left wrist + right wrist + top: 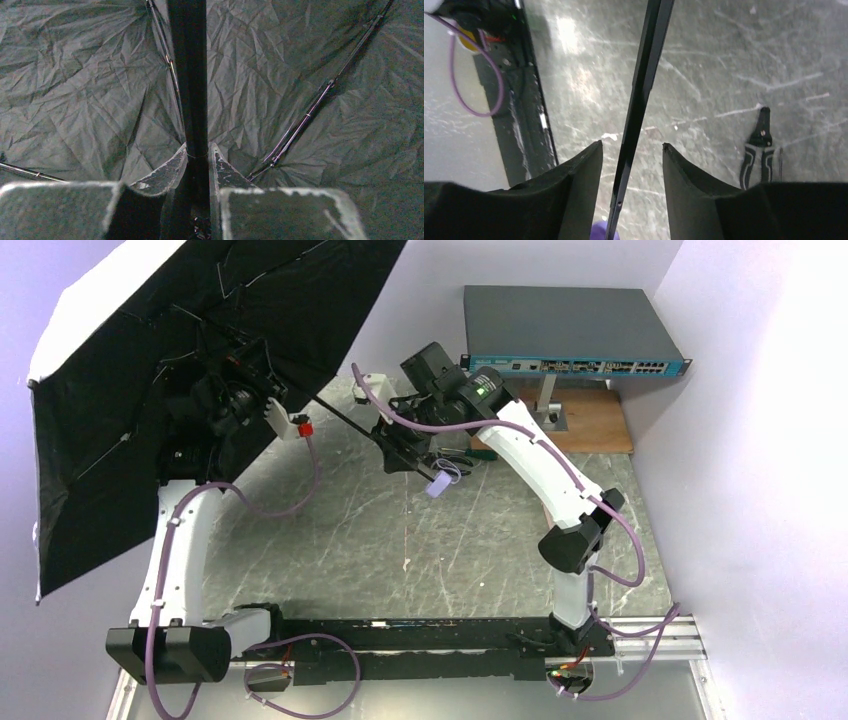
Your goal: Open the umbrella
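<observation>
The umbrella (150, 390) is spread open at the upper left, tilted, with its black lining facing me and a pale outer edge. Its thin black shaft (345, 418) runs down-right to the small lilac handle (437, 485). My left gripper (222, 390) is inside the canopy. In the left wrist view the left gripper (197, 150) is shut on the shaft (187, 75), with the lining (75, 100) and ribs (310, 110) behind. My right gripper (400, 450) is near the handle. In the right wrist view the right gripper (631, 147) is open, with the shaft (646, 75) between the jaws and apart from them. The handle (600, 231) is just below.
A grey network switch (570, 325) stands on a post over a wooden board (590, 425) at the back right. Black pliers (760, 150) lie on the marbled table (400, 540) to the right of the right gripper. Walls close in on the left and right.
</observation>
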Robot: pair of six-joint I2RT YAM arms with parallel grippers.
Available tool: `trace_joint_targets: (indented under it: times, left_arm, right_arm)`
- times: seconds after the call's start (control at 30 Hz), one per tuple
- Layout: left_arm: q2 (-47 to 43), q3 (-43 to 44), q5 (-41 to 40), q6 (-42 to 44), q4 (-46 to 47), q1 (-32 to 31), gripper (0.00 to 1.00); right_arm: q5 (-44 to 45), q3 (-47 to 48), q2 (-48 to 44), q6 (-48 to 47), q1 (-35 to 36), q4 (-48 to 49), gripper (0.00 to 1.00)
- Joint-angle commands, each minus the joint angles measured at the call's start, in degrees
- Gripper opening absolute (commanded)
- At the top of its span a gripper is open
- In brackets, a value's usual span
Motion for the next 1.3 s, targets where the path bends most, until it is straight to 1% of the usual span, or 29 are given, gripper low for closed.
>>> trace_joint_targets:
  times: [0.0,0.2,0.27,0.37,0.4,0.53,0.6,0.73,0.87,1.2,1.23,1.27]
  left_arm:
    - [0.2,1.3,-2.7,4.4,8.1,0.8,0.00]
    - [3.0,0.8,-5.6,6.5,15.1,3.3,0.00]
    - [4.1,1.0,-6.5,6.8,18.9,4.3,0.00]
    - [5.9,2.2,-8.0,7.4,21.5,5.7,0.00]
    - [6.6,2.6,-8.7,7.5,22.5,6.2,0.00]
    - [9.2,4.0,-11.5,8.4,26.9,7.8,0.00]
    - [10.6,4.7,-12.7,8.7,28.8,8.6,0.02]
    - [13.5,6.8,-15.1,9.1,31.7,10.0,0.05]
    - [16.1,9.6,-17.8,9.5,33.5,11.2,0.06]
    - [21.5,17.5,-22.3,10.3,33.7,15.4,0.03]
    - [21.9,18.0,-22.4,10.3,33.8,15.7,0.00]
    - [22.2,18.5,-22.5,10.3,34.1,16.3,0.00]
  right_arm:
    - [8.1,-3.1,-1.3,-4.5,0.1,-6.5,0.47]
    - [11.3,-14.0,-3.9,-6.4,0.0,-10.1,0.34]
    - [12.7,-17.5,-4.7,-7.7,-0.1,-10.6,0.25]
    - [13.4,-21.7,-5.6,-9.1,-0.2,-11.6,0.05]
    - [13.4,-22.9,-5.7,-9.4,-0.3,-12.1,0.00]
    - [12.8,-24.8,-6.1,-10.4,-0.7,-14.0,0.00]
    - [12.9,-25.6,-6.5,-11.2,-0.8,-14.7,0.00]
    - [12.9,-26.6,-6.9,-11.6,-1.2,-15.3,0.00]
    - [13.1,-28.0,-7.6,-12.1,-1.4,-15.4,0.00]
    - [14.0,-32.6,-9.2,-13.7,-1.9,-15.6,0.00]
    - [14.1,-33.1,-9.4,-13.8,-2.0,-15.6,0.00]
    - [13.9,-33.6,-9.5,-14.0,-2.0,-15.6,0.00]
